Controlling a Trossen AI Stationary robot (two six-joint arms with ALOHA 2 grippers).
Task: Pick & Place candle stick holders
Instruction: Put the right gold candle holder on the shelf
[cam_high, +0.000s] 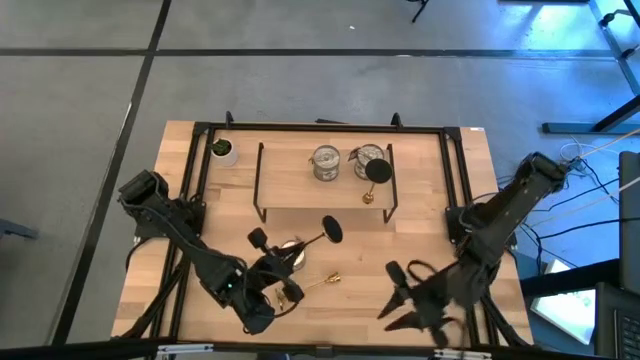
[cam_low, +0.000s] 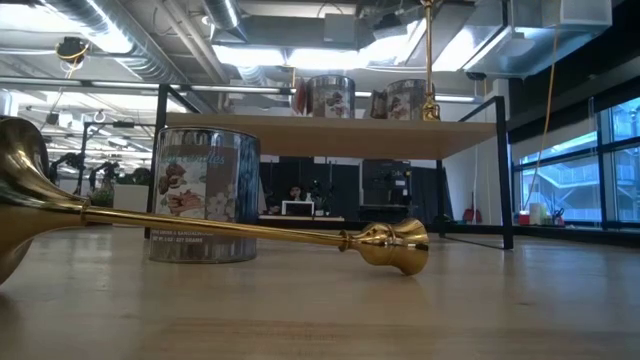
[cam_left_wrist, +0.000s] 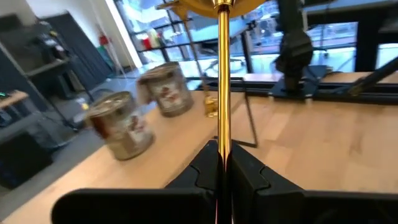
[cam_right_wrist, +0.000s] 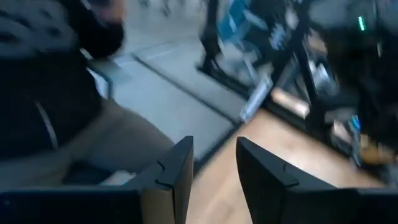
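My left gripper (cam_high: 283, 258) (cam_left_wrist: 222, 169) is shut on a gold candle stick holder (cam_high: 318, 238), whose dark disc end (cam_high: 332, 230) points toward the black wire rack (cam_high: 262, 185). A silvery cup (cam_high: 291, 250) (cam_low: 205, 195) stands on the table under the gripper. A second gold stick (cam_high: 320, 281) (cam_low: 230, 230) lies on its side on the table. On the rack's shelf stand two silvery cups (cam_high: 325, 162) (cam_high: 366, 158) and an upright gold stick (cam_high: 376, 175) (cam_low: 430, 60). My right gripper (cam_high: 402, 298) (cam_right_wrist: 214, 168) is open and empty near the table's front right. My left gripper pinches the gold stick's slim stem (cam_left_wrist: 222, 146) between its two fingers. The fingers lie along the stem, which runs straight out ahead of them to the disc end (cam_left_wrist: 217, 6). The end behind the fingers is hidden by the gripper.
A small white pot with a green plant (cam_high: 222, 150) stands at the far left of the table. Black frame rails (cam_high: 192, 180) (cam_high: 462, 175) run along both table sides. A person (cam_right_wrist: 56, 93) shows beyond the table in the right wrist view.
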